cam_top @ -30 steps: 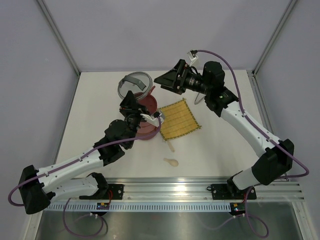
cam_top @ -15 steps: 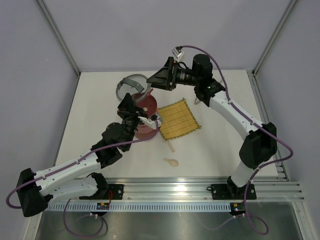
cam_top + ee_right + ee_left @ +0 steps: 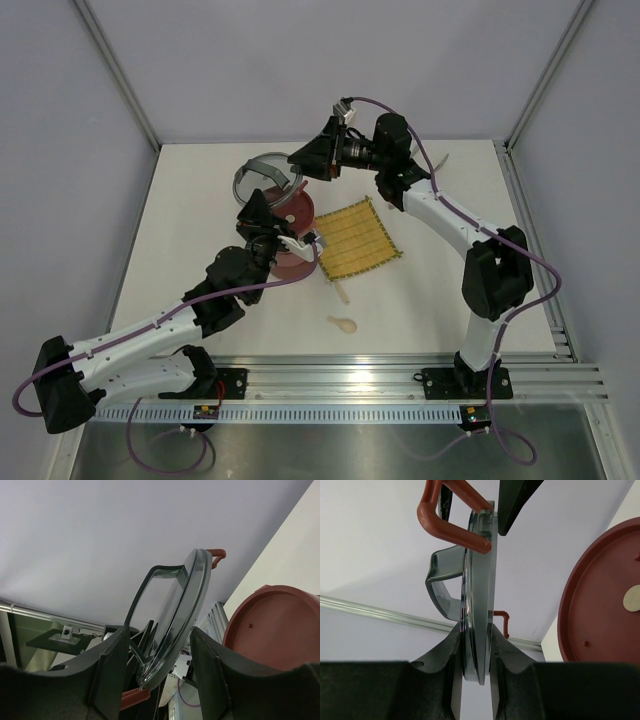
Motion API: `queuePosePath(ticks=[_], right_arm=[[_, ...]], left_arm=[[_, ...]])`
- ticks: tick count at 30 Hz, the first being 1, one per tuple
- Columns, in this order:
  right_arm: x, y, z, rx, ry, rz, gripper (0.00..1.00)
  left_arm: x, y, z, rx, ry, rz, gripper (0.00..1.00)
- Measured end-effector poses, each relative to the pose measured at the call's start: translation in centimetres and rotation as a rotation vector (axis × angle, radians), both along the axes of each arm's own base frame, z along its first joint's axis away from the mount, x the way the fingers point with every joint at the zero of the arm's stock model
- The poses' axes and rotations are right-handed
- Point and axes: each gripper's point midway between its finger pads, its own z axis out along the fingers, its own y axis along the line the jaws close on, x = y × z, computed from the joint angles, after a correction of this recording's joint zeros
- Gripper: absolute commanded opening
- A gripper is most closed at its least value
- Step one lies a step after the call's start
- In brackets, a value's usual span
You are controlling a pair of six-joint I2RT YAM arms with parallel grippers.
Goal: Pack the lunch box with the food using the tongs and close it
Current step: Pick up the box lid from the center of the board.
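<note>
My left gripper is shut on the rim of the grey see-through top lid, holding it on edge with a red clip above. From above, this lid stands over the dark-red lunch box, and the left gripper is under it. My right gripper reaches in from the right. Its fingers straddle the lid's far rim, with a gap on both sides. The box's flat red disc lid lies beside them. No food is in view; the tongs lie partly hidden under my right arm.
A yellow woven mat lies right of the lunch box. A small cream spoon rests nearer the front edge. A second pale piece lies by the mat's near corner. The right arm stretches over the table's back right.
The right arm has swung left towards the top lid, and its jaws have narrowed around the lid's rim. The left gripper has kept its hold, barely moving.
</note>
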Motion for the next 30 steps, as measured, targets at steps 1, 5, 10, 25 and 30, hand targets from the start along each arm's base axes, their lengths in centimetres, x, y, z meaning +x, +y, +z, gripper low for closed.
queuePosePath(ticks=[1, 5, 10, 25, 30], right_arm=[[0.0, 0.0, 0.0, 0.003, 0.003, 0.006, 0.58], [-0.2, 0.1, -0.1, 0.009, 0.018, 0.026, 0.53], [-0.2, 0.3, -0.6, 0.006, 0.034, 0.044, 0.53], [-0.4, 0.4, -1.4, -0.011, 0.046, 0.072, 0.6], [-0.5, 0.4, -1.6, -0.013, 0.055, 0.079, 0.54]], left_arm=[[0.0, 0.0, 0.0, 0.001, 0.0, 0.0, 0.0], [0.0, 0.0, 0.0, 0.002, -0.001, 0.001, 0.0], [0.0, 0.0, -0.3, 0.013, 0.0, 0.002, 0.0], [0.0, 0.1, -0.7, 0.077, -0.019, 0.013, 0.0], [0.1, 0.0, -0.7, 0.102, -0.026, 0.017, 0.0]])
